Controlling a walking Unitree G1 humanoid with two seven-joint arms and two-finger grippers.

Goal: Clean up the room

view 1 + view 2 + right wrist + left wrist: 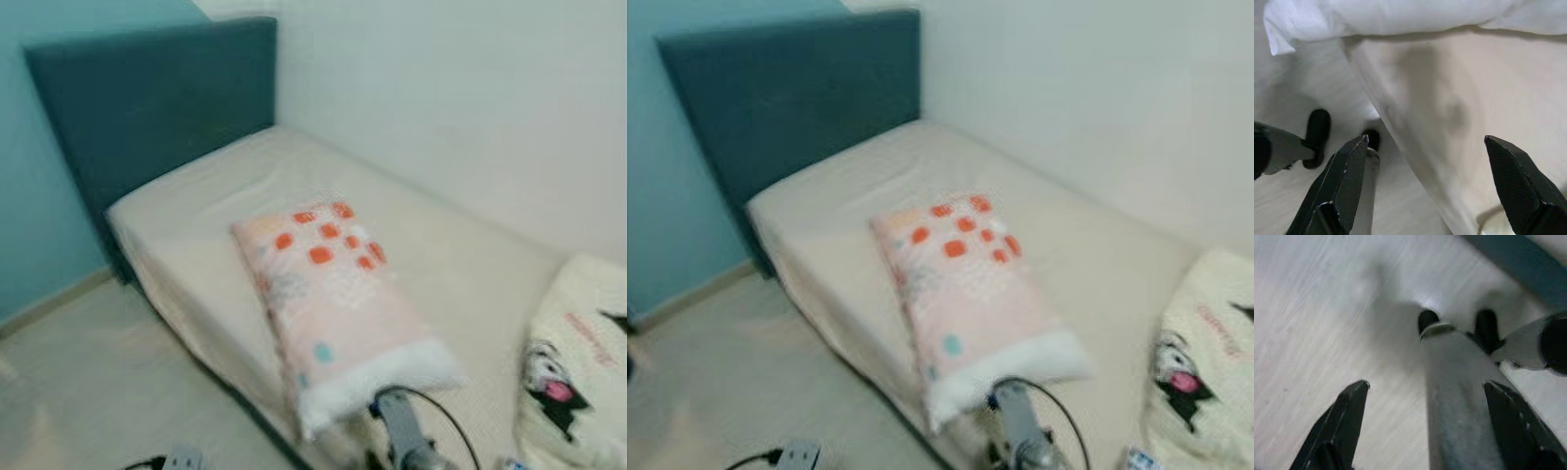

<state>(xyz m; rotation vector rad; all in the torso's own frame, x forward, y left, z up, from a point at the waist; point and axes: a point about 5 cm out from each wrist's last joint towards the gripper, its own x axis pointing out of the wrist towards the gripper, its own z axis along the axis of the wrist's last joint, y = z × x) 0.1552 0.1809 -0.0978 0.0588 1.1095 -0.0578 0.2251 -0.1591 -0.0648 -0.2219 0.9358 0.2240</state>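
A pink pillow [333, 294] with orange patches and a white fluffy end lies lengthwise on the cream bed [460, 264], close to the bed's side edge. A silver arm segment [404, 431] with a black cable rises just below the pillow's white end. My right gripper [1425, 142] is open over the edge of the bed sheet, with the white pillow end [1400, 17] beyond its fingertips. My left gripper [1425, 387] is open and empty, pointing down at the pale floor [1312, 308] beside my own leg [1459, 406].
A teal headboard [157, 98] stands at the bed's far end against a teal wall. A cream blanket with a cartoon print [578, 372] lies at the right. My left arm [798, 455] with a black cord is above the floor by the bed.
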